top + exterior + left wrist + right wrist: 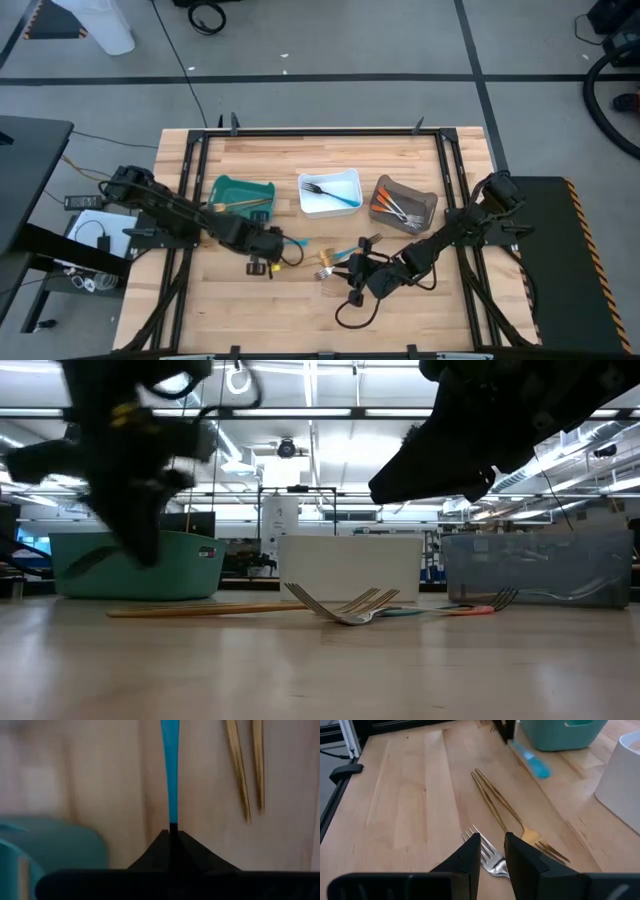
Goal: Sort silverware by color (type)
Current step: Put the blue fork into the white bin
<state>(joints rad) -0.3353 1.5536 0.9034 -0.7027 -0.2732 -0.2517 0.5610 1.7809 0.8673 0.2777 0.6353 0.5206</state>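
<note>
My left gripper (pixel 172 832) is shut on a blue-handled piece of silverware (pixel 297 243) just in front of the teal bin (pixel 240 197). My right gripper (pixel 493 851) hangs above the table's middle, slightly open, over an orange-handled silver fork (pixel 487 860). That fork lies on the wood with its tines curving up (pixel 350 610). Two gold forks (pixel 502 810) lie side by side next to it. Another blue-handled piece (pixel 343 254) lies near the right gripper. My left gripper pinches the narrow end of the blue handle (pixel 172 817) between its two shut fingers. The fingers point steeply down. The handle runs straight out from the fingertips and widens toward its free end (pixel 537 767); I cannot tell whether that end touches the table.
The teal bin holds gold pieces. The white bin (pixel 350 180) holds a blue-handled fork, and the grey bin (pixel 425 195) holds orange-handled forks. All three stand in a row along the far half. Bare wood lies toward the near edge.
</note>
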